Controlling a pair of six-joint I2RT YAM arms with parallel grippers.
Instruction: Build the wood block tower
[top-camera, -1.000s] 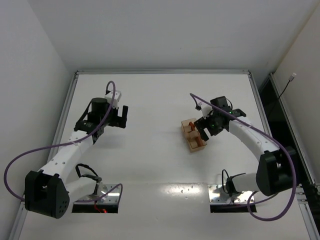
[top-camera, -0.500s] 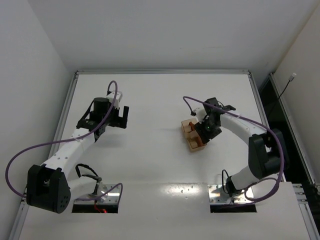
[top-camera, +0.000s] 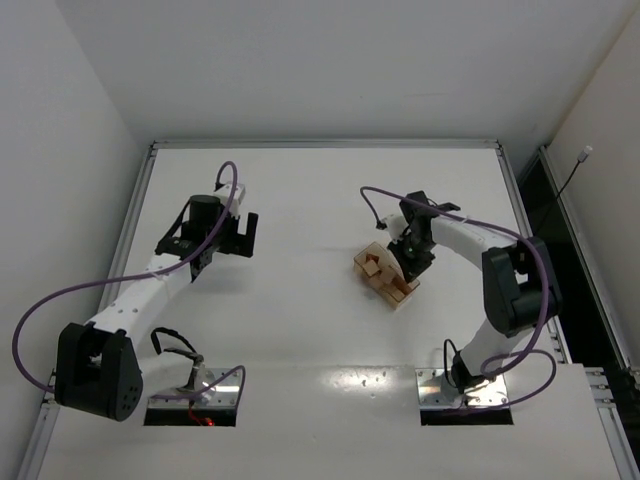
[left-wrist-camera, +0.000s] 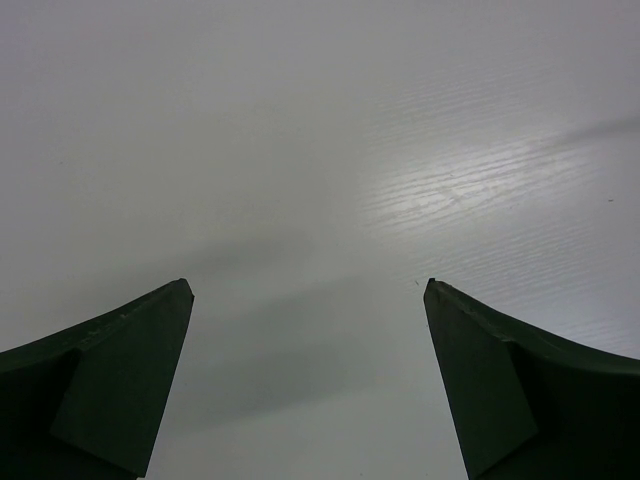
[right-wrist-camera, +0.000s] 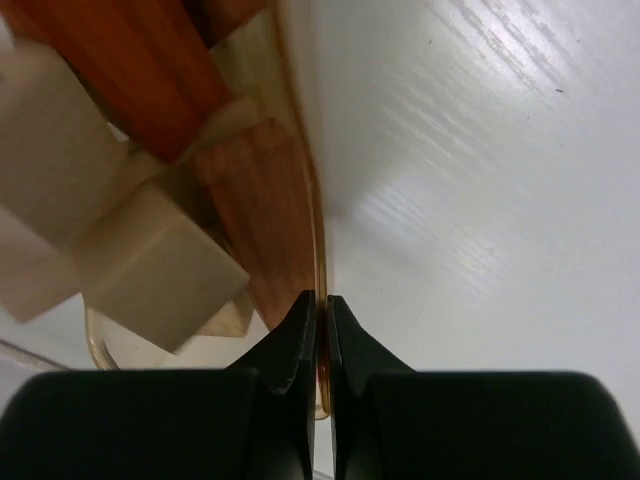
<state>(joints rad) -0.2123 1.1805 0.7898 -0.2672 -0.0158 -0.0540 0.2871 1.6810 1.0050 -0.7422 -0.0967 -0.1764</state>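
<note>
Right wrist view first: my right gripper (right-wrist-camera: 318, 310) is pinched tight on the thin side wall of the tray (right-wrist-camera: 306, 215). Its two fingers are almost touching, with only the wall between them. Just past the fingers, inside the tray, the wood blocks (right-wrist-camera: 165, 255) lie in a jumble. Pale ones and red-brown ones lean on each other, and none are stacked. On the other side of the wall is the bare white table (right-wrist-camera: 480, 200).

From the top camera, the tray has turned and slid a little toward the left arm compared with a second ago. My right arm has bent around with it, so I am dragging the tray by its edge. I cannot tell from up there if the tray is tipped up or just spun flat.

Farther back, my left gripper (left-wrist-camera: 308, 285) hangs wide open over bare table, holding nothing, well apart from the tray.

I think the task has hardly begun. No tower stands yet, and every block I can see is in the tray. Moving the tray may bring the blocks where both arms can reach them.
</note>
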